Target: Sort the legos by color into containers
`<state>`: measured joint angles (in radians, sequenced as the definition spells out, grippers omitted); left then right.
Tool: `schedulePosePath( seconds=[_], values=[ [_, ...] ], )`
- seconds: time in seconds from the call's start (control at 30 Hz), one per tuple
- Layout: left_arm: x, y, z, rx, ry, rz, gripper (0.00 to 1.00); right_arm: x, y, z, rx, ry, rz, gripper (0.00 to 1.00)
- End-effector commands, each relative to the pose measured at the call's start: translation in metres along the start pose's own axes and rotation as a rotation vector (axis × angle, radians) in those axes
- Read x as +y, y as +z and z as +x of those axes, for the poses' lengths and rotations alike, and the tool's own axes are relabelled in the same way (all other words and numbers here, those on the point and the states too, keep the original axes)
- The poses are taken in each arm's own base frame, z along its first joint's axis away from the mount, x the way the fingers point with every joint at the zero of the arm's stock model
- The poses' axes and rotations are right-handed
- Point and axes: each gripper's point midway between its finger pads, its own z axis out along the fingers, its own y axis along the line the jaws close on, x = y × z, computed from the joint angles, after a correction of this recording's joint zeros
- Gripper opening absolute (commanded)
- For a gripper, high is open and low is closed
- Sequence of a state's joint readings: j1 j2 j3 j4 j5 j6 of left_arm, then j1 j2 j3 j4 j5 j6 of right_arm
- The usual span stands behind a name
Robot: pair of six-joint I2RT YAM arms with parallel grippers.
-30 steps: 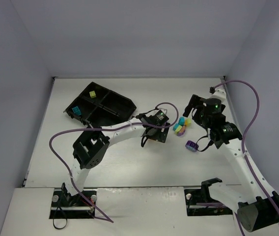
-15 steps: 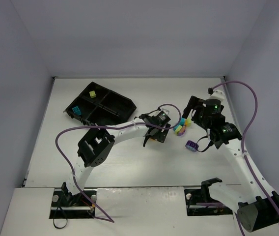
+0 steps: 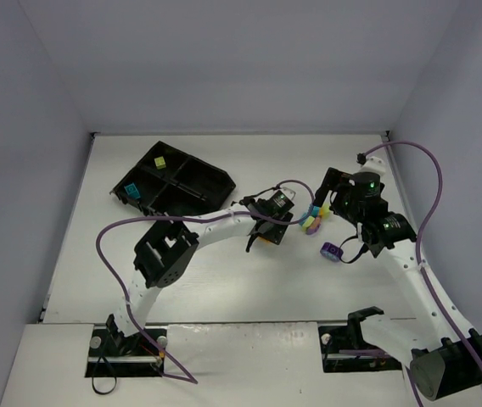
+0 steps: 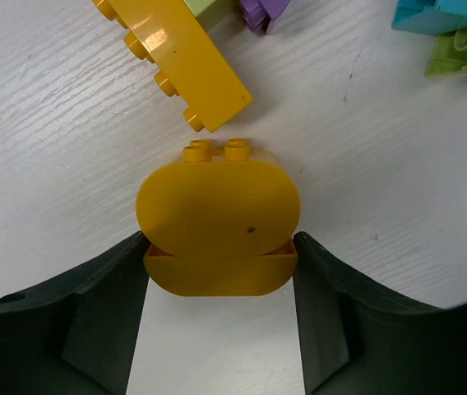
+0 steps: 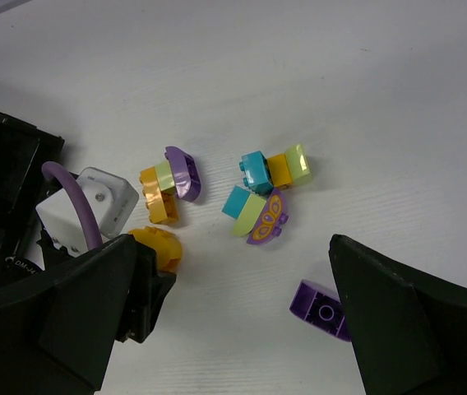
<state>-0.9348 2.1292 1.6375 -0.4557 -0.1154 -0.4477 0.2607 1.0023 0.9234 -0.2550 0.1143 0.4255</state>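
Note:
My left gripper (image 4: 219, 251) is shut on a rounded orange-yellow brick (image 4: 217, 206) that rests on the white table; both fingers press its sides. A longer orange-yellow brick (image 4: 180, 58) lies just beyond it. In the top view the left gripper (image 3: 294, 224) sits at the left edge of the brick pile (image 3: 314, 219). My right gripper (image 5: 233, 247) is open wide above the pile (image 5: 258, 193) of teal, lime, orange and purple bricks. A lone purple brick (image 5: 322, 309) lies nearer. The black tray (image 3: 192, 180) at back left holds a teal brick (image 3: 130, 192) and a lime brick (image 3: 161, 161).
White walls close in the table at the back and both sides. Purple cables loop over both arms (image 3: 432, 195). The left arm's elbow (image 3: 165, 254) stands between the tray and the near edge.
The left gripper has moved a little down and is now closed on the rounded orange-yellow brick. The right gripper has barely moved.

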Motion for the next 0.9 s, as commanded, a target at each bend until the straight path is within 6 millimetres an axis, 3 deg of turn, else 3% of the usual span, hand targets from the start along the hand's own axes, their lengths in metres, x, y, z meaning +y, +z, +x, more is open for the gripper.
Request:
schedulePosePath(
  seconds=[0.0,0.03,0.17,0.2,0.3,0.43,0.5,0.53,0.6,0.63,0.67,0.73,0.87],
  values=[
    [0.001,-0.006,-0.012,-0.047,-0.014,0.022,0.52,0.006,-0.002,-0.014,-0.047,0.010,-0.028,1.00],
    [0.001,-0.008,-0.012,-0.049,-0.018,0.022,0.45,0.007,-0.003,-0.015,-0.051,0.010,-0.031,1.00],
    [0.006,-0.016,-0.011,-0.060,-0.031,0.025,0.34,0.012,-0.004,-0.017,-0.045,0.004,-0.054,1.00],
    [0.011,-0.018,-0.008,-0.059,-0.027,0.017,0.34,0.013,-0.004,-0.017,-0.043,-0.002,-0.063,1.00],
    [0.017,-0.040,-0.024,-0.137,0.003,0.022,0.33,0.027,-0.007,-0.021,-0.028,-0.014,-0.124,1.00],
    [0.028,-0.077,-0.044,-0.282,0.083,0.044,0.33,0.057,-0.014,-0.026,0.011,-0.037,-0.274,0.98],
    [0.035,-0.090,-0.051,-0.328,0.148,0.039,0.33,0.073,-0.017,-0.023,0.058,-0.044,-0.355,0.94],
    [0.036,-0.107,-0.064,-0.396,0.162,0.053,0.33,0.080,-0.018,-0.026,0.071,-0.047,-0.380,0.93],
    [0.042,-0.115,-0.062,-0.436,0.241,0.051,0.33,0.093,-0.023,-0.025,0.106,-0.051,-0.451,0.88],
    [0.040,-0.135,-0.076,-0.517,0.258,0.089,0.33,0.099,-0.023,-0.027,0.117,-0.056,-0.476,0.86],
    [0.044,-0.133,-0.067,-0.519,0.298,0.091,0.33,0.107,-0.027,-0.026,0.134,-0.059,-0.520,0.85],
    [0.050,-0.153,-0.079,-0.606,0.304,0.096,0.33,0.113,-0.028,-0.028,0.147,-0.061,-0.548,0.85],
    [0.057,-0.168,-0.074,-0.630,0.366,0.104,0.33,0.125,-0.032,-0.028,0.176,-0.068,-0.617,0.83]
  ],
)
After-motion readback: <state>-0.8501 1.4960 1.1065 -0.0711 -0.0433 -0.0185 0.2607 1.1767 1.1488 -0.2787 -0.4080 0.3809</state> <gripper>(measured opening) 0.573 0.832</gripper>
